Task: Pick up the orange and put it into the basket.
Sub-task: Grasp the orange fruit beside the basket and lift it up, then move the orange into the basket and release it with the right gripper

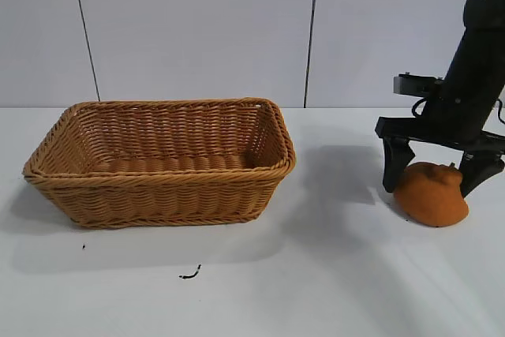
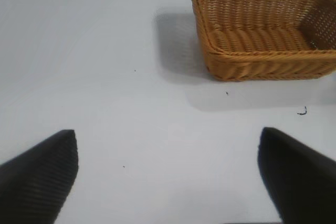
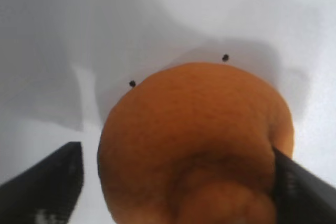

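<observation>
The orange [image 1: 432, 195] lies on the white table at the right, well apart from the basket. My right gripper [image 1: 432, 185] is lowered over it, open, with one finger on each side of it. In the right wrist view the orange [image 3: 194, 140] fills the space between the fingers; one finger touches it and a gap shows at the other. The wicker basket [image 1: 158, 173] stands at the left, empty. My left gripper [image 2: 168, 174] is open and empty over bare table, with the basket [image 2: 262, 56] farther off; it is out of the exterior view.
A small dark scrap [image 1: 189, 275] lies on the table in front of the basket, and it also shows in the left wrist view [image 2: 302, 112]. A white panelled wall stands behind the table.
</observation>
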